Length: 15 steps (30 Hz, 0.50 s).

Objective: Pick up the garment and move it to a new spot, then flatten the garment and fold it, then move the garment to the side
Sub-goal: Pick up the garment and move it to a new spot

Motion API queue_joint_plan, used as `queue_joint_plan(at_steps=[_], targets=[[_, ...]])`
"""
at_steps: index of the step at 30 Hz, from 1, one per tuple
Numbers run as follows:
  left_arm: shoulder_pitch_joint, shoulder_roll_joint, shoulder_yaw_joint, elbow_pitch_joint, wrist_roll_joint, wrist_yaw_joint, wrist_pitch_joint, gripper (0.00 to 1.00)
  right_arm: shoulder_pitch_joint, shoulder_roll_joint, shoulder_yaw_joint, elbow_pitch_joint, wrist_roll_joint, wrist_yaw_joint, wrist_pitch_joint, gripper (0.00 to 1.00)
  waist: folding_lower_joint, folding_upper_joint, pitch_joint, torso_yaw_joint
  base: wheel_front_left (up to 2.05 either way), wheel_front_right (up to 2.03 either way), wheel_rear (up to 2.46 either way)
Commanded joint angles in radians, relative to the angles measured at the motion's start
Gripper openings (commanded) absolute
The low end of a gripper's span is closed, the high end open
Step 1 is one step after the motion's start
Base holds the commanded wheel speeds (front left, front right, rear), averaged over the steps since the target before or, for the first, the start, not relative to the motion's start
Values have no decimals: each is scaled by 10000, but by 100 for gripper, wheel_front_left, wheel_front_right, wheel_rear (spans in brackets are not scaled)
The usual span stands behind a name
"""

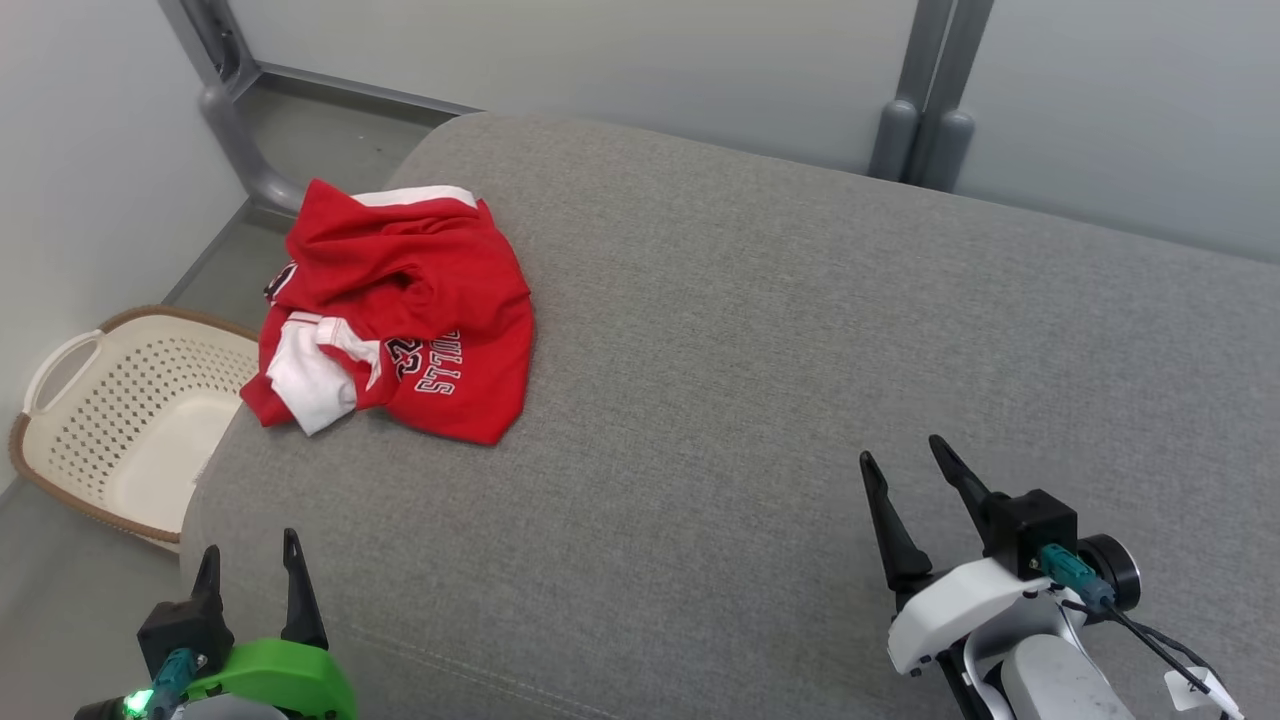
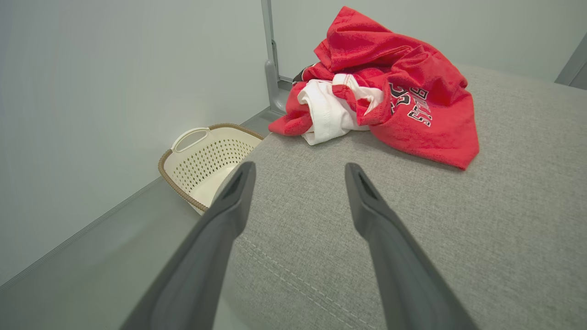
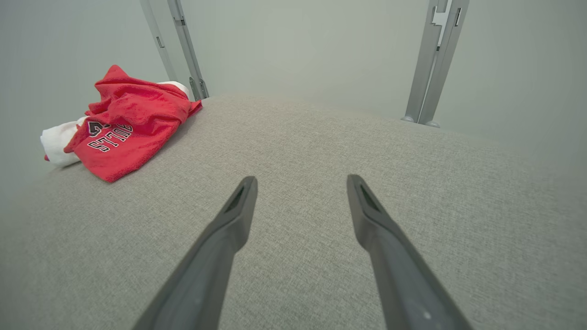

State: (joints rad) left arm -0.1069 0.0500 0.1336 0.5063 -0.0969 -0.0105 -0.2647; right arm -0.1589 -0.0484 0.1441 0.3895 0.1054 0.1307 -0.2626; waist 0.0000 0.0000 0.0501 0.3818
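Pick-up seems pending: the empty, wide-open left gripper (image 1: 250,545) and right gripper (image 1: 900,450) must reach the crumpled red-and-white jersey (image 1: 400,310) at the grey fabric cushion's (image 1: 750,350) left edge.

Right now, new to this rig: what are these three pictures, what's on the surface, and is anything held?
This is a wheeled robot with two arms. Its left pincer and right pincer are both open and hold nothing. One picture looks down from its head; the other two look along each wrist's pincer. A crumpled red and white fabric garment lies on the wide grey fabric cushion, near its far left edge. A cream perforated plastic basket stands on the floor beside that edge.
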Motion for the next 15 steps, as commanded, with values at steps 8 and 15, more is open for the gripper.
queue_joint_plan(at_steps=[8,15], targets=[[-944,17,75,1043,-976,-737,-1,100,-369,-46,74,35,-289,2,-34,100,0,0,783,275,0,0,0],[-2474,147,249,1634,-1173,-1110,3,100,-776,-138,-26,22,-798,1,-34,100,0,0,1913,-276,0,0,0]])
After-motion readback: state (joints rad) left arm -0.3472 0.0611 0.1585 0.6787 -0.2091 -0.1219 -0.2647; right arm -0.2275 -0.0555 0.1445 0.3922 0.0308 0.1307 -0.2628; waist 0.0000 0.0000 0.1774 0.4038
